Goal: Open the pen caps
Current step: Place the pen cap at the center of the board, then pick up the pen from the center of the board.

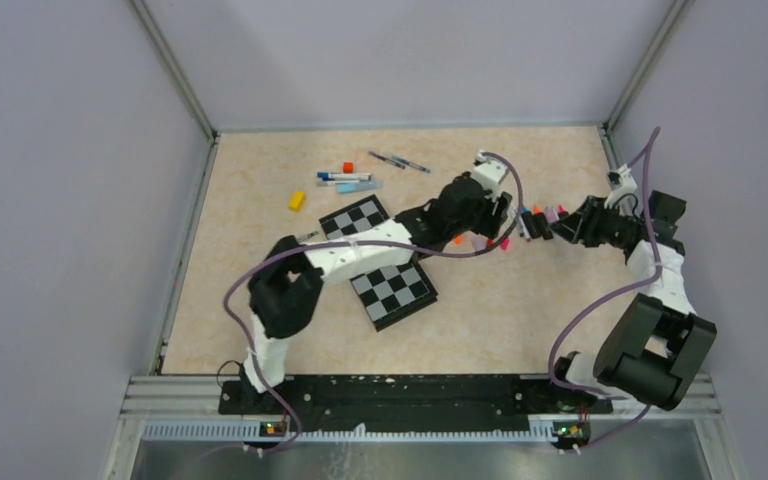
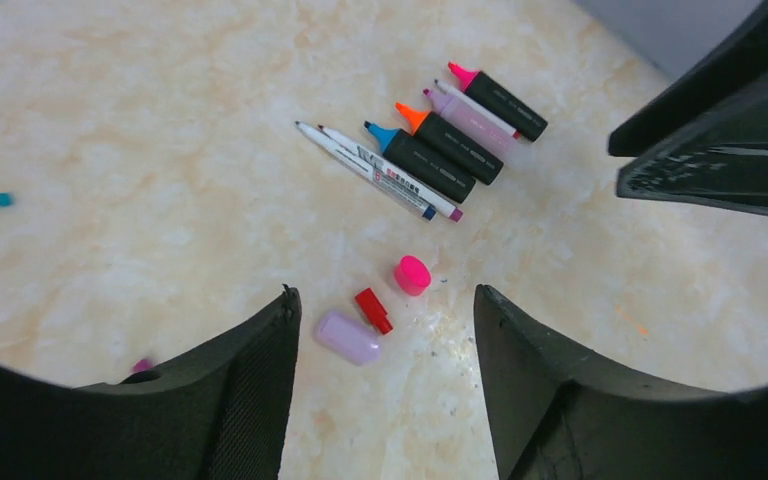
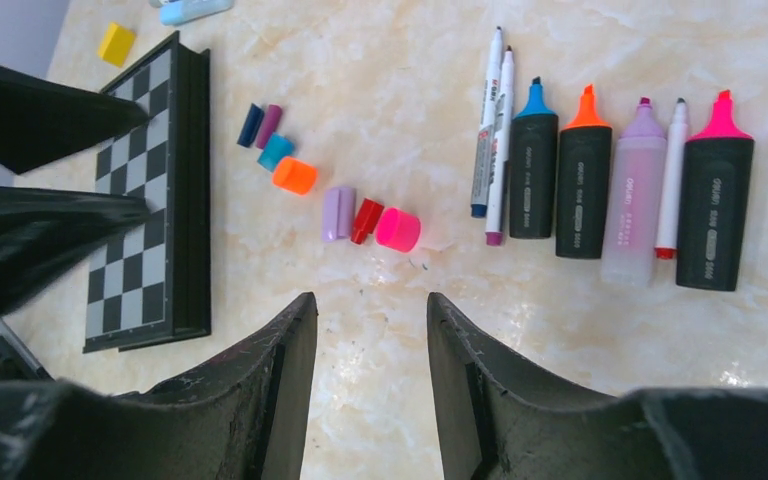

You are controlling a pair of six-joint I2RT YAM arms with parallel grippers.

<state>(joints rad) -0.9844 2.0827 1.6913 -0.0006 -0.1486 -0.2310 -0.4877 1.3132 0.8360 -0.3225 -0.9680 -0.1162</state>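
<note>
Left gripper (image 2: 385, 295): hangs spread and empty directly over the pink, red and lilac pen caps (image 2: 412, 274), loose just off the thin-pen end of the marker row (image 2: 450, 150), long axes parallel there; seemingly nearer than the right gripper (image 3: 370, 297), likewise spread.

Left arm (image 1: 348, 256) and right arm (image 1: 670, 275): white links, black joints, black wedge-shaped jaws, purple cables (image 1: 228, 296) trailing behind the jaws

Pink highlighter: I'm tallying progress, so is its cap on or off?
Off. The pink highlighter shows a bare tip; a pink cap lies apart from it.
</note>
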